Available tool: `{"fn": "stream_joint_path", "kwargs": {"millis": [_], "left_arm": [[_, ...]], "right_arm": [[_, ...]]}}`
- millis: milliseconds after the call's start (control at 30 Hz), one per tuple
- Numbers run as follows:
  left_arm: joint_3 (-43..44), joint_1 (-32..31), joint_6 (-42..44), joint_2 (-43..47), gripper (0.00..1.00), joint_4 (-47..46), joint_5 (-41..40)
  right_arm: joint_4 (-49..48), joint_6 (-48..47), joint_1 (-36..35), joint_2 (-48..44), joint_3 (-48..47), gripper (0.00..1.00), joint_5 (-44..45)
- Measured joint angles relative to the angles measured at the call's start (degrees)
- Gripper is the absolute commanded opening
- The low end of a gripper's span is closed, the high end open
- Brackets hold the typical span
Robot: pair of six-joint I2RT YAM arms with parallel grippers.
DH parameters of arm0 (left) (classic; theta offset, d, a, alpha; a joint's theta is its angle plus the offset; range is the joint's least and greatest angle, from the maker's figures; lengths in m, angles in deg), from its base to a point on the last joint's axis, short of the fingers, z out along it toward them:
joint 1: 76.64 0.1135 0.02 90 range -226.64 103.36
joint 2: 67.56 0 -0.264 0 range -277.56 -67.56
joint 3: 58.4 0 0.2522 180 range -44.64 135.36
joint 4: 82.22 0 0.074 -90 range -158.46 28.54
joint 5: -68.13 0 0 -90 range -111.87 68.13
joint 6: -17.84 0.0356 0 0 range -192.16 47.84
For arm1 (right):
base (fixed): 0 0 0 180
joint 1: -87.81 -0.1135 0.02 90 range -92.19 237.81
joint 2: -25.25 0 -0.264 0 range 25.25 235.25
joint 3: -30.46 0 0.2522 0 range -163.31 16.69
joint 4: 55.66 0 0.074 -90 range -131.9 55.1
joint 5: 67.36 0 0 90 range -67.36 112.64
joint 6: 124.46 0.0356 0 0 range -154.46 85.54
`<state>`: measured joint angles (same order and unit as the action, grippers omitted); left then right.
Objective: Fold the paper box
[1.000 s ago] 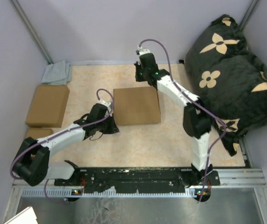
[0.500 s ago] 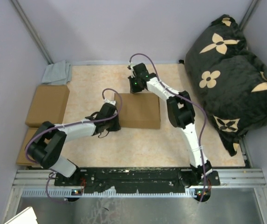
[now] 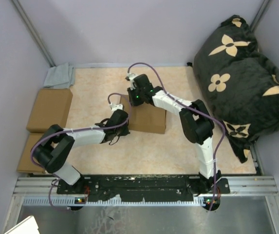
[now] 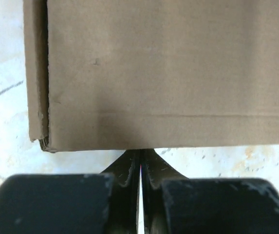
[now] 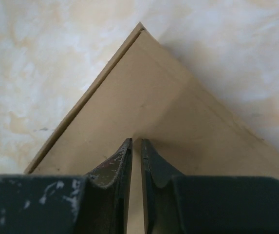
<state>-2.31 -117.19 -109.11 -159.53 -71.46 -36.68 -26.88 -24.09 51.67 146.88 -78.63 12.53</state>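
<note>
The paper box (image 3: 150,117) is a flat, closed brown cardboard box lying in the middle of the table. My left gripper (image 3: 122,120) is shut, with its tips against the box's near side, by the near left corner. In the left wrist view the closed tips (image 4: 140,151) meet the box's near edge (image 4: 168,73). My right gripper (image 3: 133,99) is shut and empty, with its tips pressed on the box top near its far left corner. In the right wrist view the tips (image 5: 136,142) rest on the cardboard (image 5: 178,122), with the corner just beyond them.
Two smaller closed brown boxes lie at the left edge, one behind (image 3: 49,109) and one nearer (image 3: 29,148). A grey-blue cloth (image 3: 60,76) is in the far left corner. A black flowered cushion (image 3: 241,73) fills the right side. A metal rail (image 3: 144,187) runs along the near edge.
My right gripper has swung left from behind the middle of the box's far side onto its far left corner. My left gripper has moved down and slightly right, against the box's near side.
</note>
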Motion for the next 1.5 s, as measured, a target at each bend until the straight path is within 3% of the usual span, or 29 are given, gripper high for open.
{"fn": "stream_joint_path", "kwargs": {"millis": [167,333,433,633,867,1033,1200,1367,1500], "left_arm": [[-4.74,-1.22,-0.57,7.04,0.17,2.45,2.03],[-6.21,-3.72,0.00,15.89,0.22,3.48,7.89],[-5.33,-6.99,0.35,16.31,0.22,2.91,10.51],[2.43,-15.76,1.14,4.37,0.20,2.01,12.11],[10.99,-20.48,2.29,-8.85,0.18,1.81,12.90],[15.69,-20.59,3.13,-13.09,0.18,1.09,12.35],[20.85,-20.85,4.39,-17.66,0.18,0.94,9.18],[32.24,-23.21,4.87,-25.86,0.18,2.25,6.12],[34.18,-22.23,5.99,-27.39,0.18,1.60,1.73]], "right_arm": [[2.99,2.01,-2.67,-0.20,-0.48,0.13,-1.38],[5.97,4.31,0.22,-1.62,-0.24,0.13,-0.63],[5.97,5.53,3.13,-4.17,2.54,0.12,1.46],[4.52,8.59,12.00,-13.46,13.00,0.13,4.13],[6.56,8.52,20.39,-14.45,14.23,0.14,7.63],[5.51,7.82,20.33,-13.18,15.54,0.14,5.88],[-1.27,7.74,18.49,-14.10,23.17,0.15,4.81],[-8.31,7.19,15.82,-18.58,27.21,0.16,6.34],[-3.56,7.21,12.76,-21.05,27.93,0.16,5.57]]}}
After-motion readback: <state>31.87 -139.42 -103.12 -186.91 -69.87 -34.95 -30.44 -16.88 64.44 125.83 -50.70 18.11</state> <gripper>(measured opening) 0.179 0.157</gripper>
